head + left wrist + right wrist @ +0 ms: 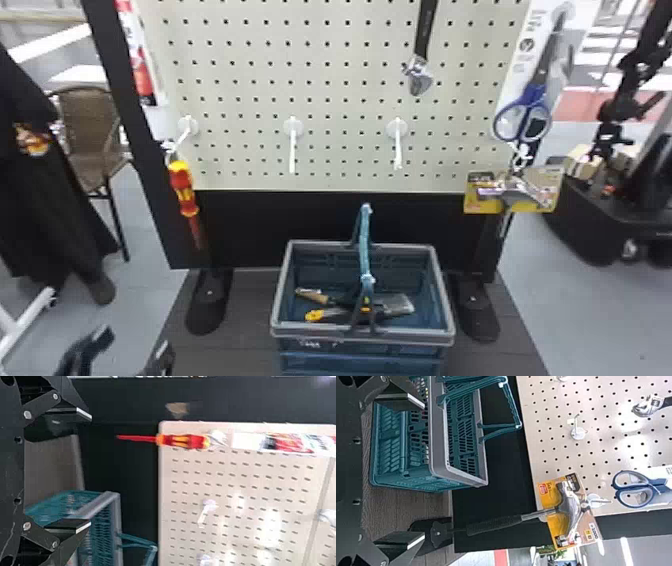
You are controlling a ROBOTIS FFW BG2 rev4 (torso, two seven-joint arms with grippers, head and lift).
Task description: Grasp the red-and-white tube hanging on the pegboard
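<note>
Two grippers: both have their fingers spread wide apart, with nothing between them.
Left gripper [85, 471]: low by the front left corner of the dark table [240, 345]; it faces the pegboard [325, 75] from well back.
Right gripper [421, 471]: low, near the basket [440, 435], and touching nothing.
Red-and-white tube [134, 50]: hangs upright at the pegboard's upper left edge, well apart from both grippers.
Screwdriver [182, 192]: red and yellow, on the hook just below the tube, tip down.
Basket contents: hand tools lie inside; the handle stands upright.
Wrench [419, 75]: hangs top centre.
Scissors [525, 115]: packaged, at the board's right edge.
Hammer [534, 516]: on its card below the scissors.
</note>
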